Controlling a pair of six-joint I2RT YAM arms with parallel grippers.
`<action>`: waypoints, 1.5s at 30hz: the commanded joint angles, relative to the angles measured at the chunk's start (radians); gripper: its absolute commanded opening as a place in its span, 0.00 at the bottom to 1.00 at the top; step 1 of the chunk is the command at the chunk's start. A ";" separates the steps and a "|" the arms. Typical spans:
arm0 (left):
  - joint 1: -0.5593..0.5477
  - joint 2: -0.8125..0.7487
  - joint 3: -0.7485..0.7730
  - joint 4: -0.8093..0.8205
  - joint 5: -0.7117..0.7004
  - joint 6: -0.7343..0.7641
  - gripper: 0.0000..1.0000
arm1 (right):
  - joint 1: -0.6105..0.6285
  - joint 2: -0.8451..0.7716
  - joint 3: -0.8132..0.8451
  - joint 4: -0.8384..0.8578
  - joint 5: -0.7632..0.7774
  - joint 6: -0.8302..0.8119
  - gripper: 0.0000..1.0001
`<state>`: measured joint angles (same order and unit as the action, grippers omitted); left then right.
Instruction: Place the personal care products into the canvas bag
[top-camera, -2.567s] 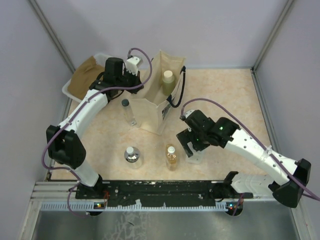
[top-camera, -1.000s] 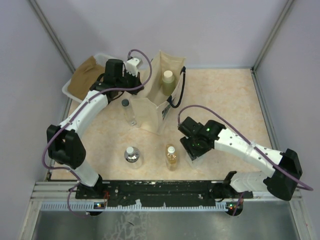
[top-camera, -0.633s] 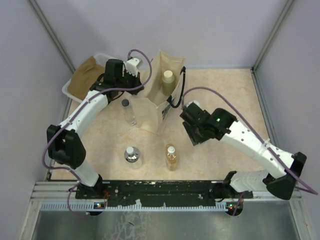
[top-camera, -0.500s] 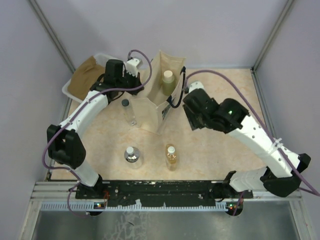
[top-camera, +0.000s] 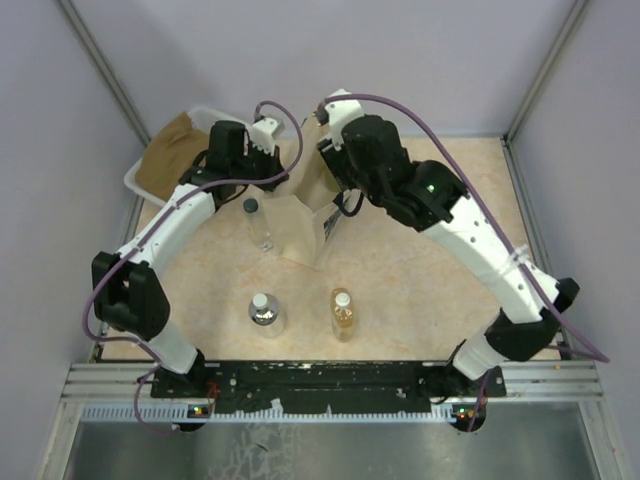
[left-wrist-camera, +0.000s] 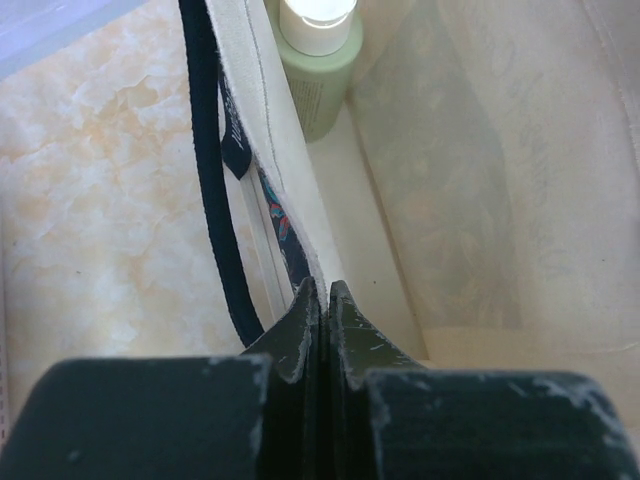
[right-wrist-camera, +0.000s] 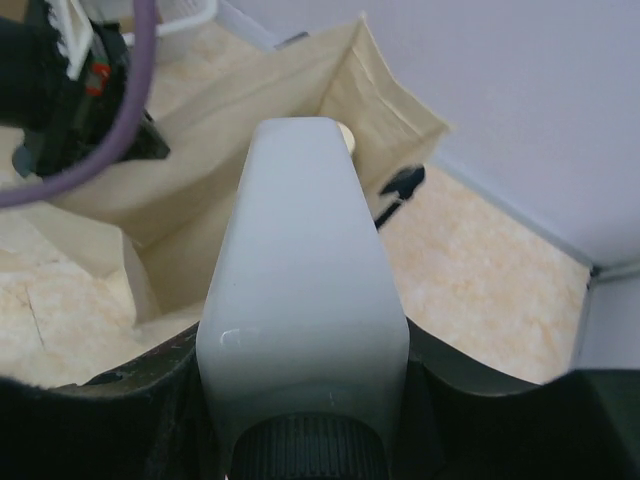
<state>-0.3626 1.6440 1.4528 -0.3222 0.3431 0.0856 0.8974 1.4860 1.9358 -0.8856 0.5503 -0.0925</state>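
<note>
My right claw (right-wrist-camera: 305, 385) clamps the whitish bottle (right-wrist-camera: 300, 250) near its cap (right-wrist-camera: 310, 452), with the canvas bag (right-wrist-camera: 190, 150) ahead. I judge it rigid but slick.

One canvas bag (top-camera: 300, 225). Five bottles: three stand on the worktop (top-camera: 420, 290) in the overhead view, the slim clear bottle (top-camera: 258, 224), the silvery round bottle (top-camera: 264, 310) and the amber bottle (top-camera: 343, 313). The olive-green bottle (left-wrist-camera: 318, 70) sits inside the bag, and the square whitish bottle (right-wrist-camera: 300, 290) fills the right wrist view. One white tub (top-camera: 133, 181), upper left, holds one brown cloth (top-camera: 168, 150).
</note>
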 joint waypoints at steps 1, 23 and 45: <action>0.004 -0.049 -0.022 0.008 0.042 -0.006 0.00 | -0.046 0.071 0.138 0.337 -0.133 -0.117 0.00; 0.004 -0.119 -0.090 0.027 0.028 -0.016 0.00 | -0.288 0.624 0.488 0.243 -0.500 0.017 0.00; 0.004 -0.145 -0.108 0.046 0.057 -0.034 0.00 | -0.299 0.838 0.582 0.195 -0.344 0.136 0.11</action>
<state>-0.3618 1.5478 1.3525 -0.2905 0.3569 0.0658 0.6037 2.3531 2.4237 -0.8387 0.1177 0.0219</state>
